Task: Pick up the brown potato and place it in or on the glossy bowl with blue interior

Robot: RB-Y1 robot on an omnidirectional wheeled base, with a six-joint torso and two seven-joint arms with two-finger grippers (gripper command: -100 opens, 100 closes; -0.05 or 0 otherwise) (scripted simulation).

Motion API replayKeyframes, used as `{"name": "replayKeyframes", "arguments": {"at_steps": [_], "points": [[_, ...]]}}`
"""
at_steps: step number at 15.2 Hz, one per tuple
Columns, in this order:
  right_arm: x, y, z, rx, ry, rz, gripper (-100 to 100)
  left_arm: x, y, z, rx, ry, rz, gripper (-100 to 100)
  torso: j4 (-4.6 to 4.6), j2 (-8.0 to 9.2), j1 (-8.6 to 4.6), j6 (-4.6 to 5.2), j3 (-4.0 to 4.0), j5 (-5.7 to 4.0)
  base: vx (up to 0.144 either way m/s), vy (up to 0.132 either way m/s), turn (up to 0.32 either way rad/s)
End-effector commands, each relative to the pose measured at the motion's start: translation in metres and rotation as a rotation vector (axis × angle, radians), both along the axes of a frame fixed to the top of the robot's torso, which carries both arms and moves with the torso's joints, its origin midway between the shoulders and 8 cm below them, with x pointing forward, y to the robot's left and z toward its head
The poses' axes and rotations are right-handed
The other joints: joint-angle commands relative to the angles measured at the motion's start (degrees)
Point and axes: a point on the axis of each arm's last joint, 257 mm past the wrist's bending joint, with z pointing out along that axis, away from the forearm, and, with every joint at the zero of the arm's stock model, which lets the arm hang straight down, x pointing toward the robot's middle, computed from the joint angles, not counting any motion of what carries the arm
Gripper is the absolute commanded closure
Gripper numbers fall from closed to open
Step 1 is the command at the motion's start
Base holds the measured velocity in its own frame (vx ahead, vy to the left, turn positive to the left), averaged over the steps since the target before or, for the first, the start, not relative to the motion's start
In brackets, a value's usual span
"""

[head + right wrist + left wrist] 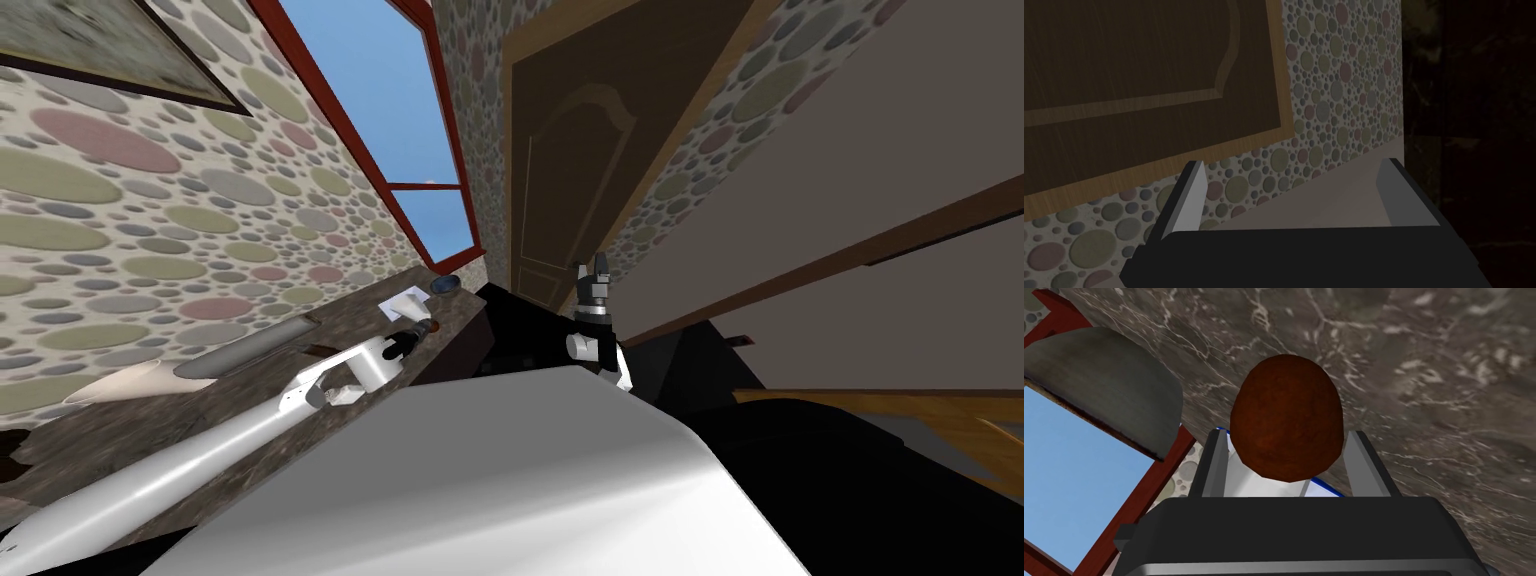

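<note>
Potato [1286, 418]: brown, egg-shaped. It looks to rest on the dark marbled counter [1424, 363], partly over a white item with a blue edge [1264, 485]. In the head view that spot is just left of centre, at the far end of the counter under the window corner.

Left gripper [1287, 433]: straddles the potato, one finger on each side. The fingers are closed partway onto its sides, so the potato is gripped. The potato sits at the fingertips, with much of it sticking out beyond them.

Bowl [1099, 383]: grey outside, standing on the same counter near the potato, toward the window. The head view shows it as a small dark dish with a bluish inside, just up and right of the white item and apart from the potato.

Right gripper [597, 268]: centre of the head view, raised off the counter, fingers spread, holding nothing. Looks idle.

Step, by judgement: pick phase, with the fingers already closed on the potato.

Next move calls for:
- Keep the grip on the potato.
- Lift straight up to clear the white item.
- Carry it the short way to the bowl and let go above the rim.

Risk: a round body between thin blades, so an off-centre squeeze could make it roll or pop out.
</note>
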Motion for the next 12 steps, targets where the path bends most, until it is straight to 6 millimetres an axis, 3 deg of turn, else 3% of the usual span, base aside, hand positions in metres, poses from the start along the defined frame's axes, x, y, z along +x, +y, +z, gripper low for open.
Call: {"name": "replayKeyframes", "arguments": {"at_steps": [1,12], "points": [[0.0,0.0,0.0,0.0,0.0,0.0,0,0.005,0.006,0.004,-0.004,-0.001,0.009,100,0.0,0.0,0.0,0.0,0.0,0.0,-0.005,-0.003,-0.093],[0.0,0.0,0.0,0.0,0.0,0.0,0,0.033,0.037,0.042,-0.039,-0.017,0.069,100,0.09,-0.03,-0.11,0.18,0.03,-0.02,-0.004,-0.008,-0.167]]}}
